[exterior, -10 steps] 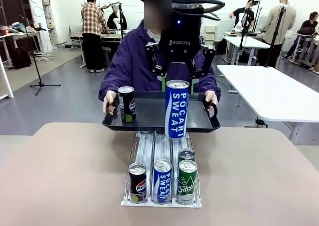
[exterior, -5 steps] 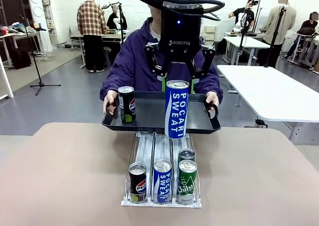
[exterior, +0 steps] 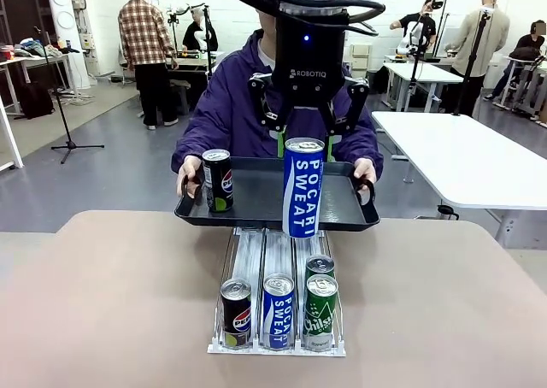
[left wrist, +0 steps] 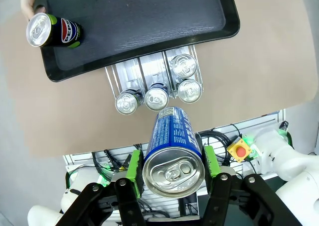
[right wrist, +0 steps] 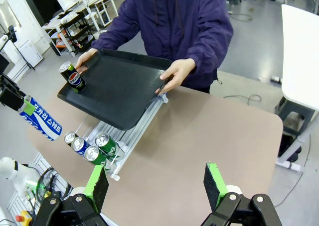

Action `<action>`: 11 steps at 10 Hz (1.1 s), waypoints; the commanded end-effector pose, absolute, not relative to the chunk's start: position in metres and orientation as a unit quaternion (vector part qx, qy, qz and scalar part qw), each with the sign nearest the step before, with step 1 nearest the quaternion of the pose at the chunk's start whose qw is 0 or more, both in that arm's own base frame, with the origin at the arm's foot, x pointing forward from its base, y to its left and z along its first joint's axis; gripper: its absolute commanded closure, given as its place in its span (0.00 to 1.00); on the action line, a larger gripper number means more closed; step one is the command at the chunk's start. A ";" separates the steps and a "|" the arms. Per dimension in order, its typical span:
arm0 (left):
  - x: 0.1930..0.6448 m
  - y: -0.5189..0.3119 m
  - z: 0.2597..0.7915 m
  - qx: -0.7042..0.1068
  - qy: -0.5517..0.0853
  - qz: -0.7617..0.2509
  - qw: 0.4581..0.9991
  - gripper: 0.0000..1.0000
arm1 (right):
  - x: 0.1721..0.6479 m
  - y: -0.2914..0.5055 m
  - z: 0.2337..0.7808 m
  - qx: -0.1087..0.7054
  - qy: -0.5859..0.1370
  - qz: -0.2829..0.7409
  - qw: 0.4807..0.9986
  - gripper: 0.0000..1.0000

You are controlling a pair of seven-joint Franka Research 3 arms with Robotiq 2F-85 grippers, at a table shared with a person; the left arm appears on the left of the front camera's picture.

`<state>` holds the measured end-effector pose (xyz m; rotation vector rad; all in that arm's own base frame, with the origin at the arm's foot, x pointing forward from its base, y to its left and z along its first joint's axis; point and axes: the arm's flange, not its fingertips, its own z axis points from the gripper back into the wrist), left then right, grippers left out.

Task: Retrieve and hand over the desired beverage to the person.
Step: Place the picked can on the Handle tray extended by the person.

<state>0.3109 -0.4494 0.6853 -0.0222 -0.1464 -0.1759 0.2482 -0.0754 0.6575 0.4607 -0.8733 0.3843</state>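
Now the left gripper (exterior: pixel 304 140) is clamping a blue Pocari Sweat can (exterior: pixel 302 188) upright, hanging in front of the black plastic tray's (exterior: pixel 256 213) near edge.

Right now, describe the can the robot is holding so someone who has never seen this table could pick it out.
Start at the black tray the person holds over the table's far edge. In front of its middle hangs a can, clamped near its top by the left gripper. It is blue with white Pocari Sweat lettering, in the air, and about the same size as the cans in the rack below.
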 end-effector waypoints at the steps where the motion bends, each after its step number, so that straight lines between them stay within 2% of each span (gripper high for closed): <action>1: 0.328 -0.448 0.690 -0.006 -0.095 -0.082 0.992 0.42 | 0.250 -0.074 0.657 0.229 -0.417 0.189 0.859 0.00; 3: 0.363 -0.446 0.689 0.014 -0.153 -0.079 0.985 0.42 | 0.250 -0.074 0.657 0.229 -0.417 0.189 0.859 0.00; 5: 0.403 -0.439 0.692 0.006 -0.165 -0.065 0.984 0.42 | 0.250 -0.074 0.657 0.229 -0.417 0.189 0.859 0.00; 9: 0.477 -0.425 0.670 -0.028 -0.135 -0.038 0.990 0.42 | 0.250 -0.074 0.657 0.229 -0.417 0.189 0.859 0.00; 11: 0.492 -0.427 0.655 -0.033 -0.118 -0.030 0.992 0.42 | 0.250 -0.074 0.657 0.229 -0.417 0.189 0.859 0.00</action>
